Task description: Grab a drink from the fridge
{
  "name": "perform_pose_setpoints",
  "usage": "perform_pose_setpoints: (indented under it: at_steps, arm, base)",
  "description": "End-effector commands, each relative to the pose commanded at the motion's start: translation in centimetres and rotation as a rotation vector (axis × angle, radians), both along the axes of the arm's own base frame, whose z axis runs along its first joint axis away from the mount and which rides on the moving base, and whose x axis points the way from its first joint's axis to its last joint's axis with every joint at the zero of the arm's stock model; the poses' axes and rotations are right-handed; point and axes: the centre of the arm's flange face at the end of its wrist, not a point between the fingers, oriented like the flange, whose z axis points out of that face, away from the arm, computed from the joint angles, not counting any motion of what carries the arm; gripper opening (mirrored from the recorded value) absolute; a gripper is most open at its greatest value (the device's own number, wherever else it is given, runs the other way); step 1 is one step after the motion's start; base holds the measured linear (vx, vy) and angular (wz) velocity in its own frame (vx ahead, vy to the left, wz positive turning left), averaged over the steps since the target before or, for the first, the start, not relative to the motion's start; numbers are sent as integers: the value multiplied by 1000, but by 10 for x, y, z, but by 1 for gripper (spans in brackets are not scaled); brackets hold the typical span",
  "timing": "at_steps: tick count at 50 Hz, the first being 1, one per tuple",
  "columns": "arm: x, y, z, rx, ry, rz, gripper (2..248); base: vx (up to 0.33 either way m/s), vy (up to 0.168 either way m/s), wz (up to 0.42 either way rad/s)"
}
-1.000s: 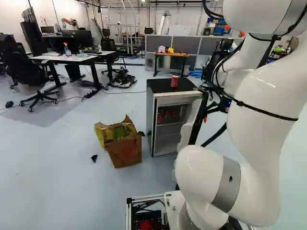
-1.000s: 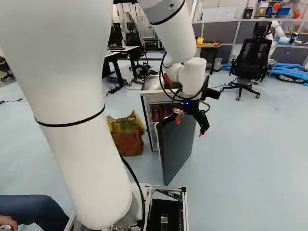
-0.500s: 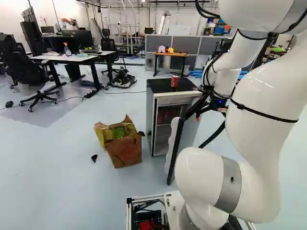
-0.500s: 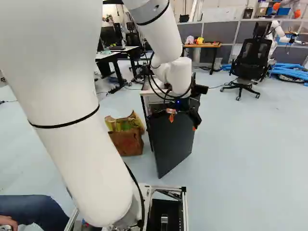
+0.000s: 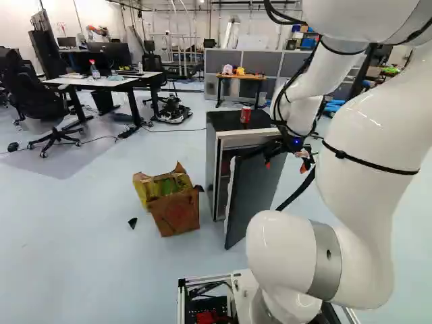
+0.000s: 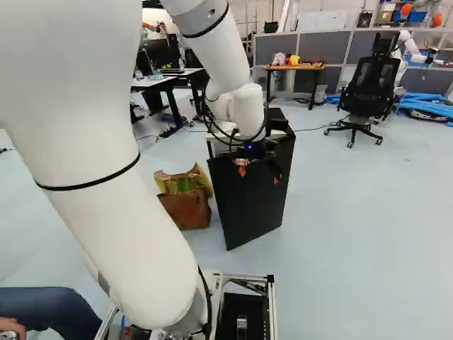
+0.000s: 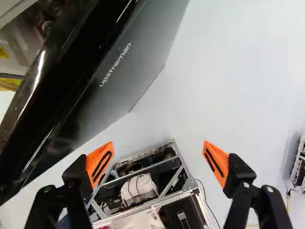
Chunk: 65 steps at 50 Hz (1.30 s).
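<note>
- Red metal drink can [image 5: 245, 116] stands upright on the black-topped, grey-sided fridge [image 5: 221, 121], perhaps parked clear of the door work.
- Flat dark door [image 5: 253, 196] hangs ajar.
- Orange-padded black fingers [image 7: 100, 162], apart and empty beside it, probably suit pushing.

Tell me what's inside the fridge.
Past the edge of the door, the wrist view shows a few reddish items, perhaps drink cans, too partly seen to count. In both base views the door covers most of the opening of the fridge, hiding the rest.

The arm [image 5: 368, 162] reaches forward, gripper [image 5: 285, 167] angled downward, fingers spread apart.
</note>
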Motion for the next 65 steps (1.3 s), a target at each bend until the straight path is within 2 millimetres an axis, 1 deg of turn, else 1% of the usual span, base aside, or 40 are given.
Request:
perform_pose_setpoints:
  at_steps: [31,45,65]
  arm:
    - [12,58,0,-6,-8,141,247]
    - [19,69,0,-10,-24,169,247]
    - [39,82,2,-24,-74,211,247]
  base:
    - [0,0,0]
    - [0,0,0]
    - [0,0,0]
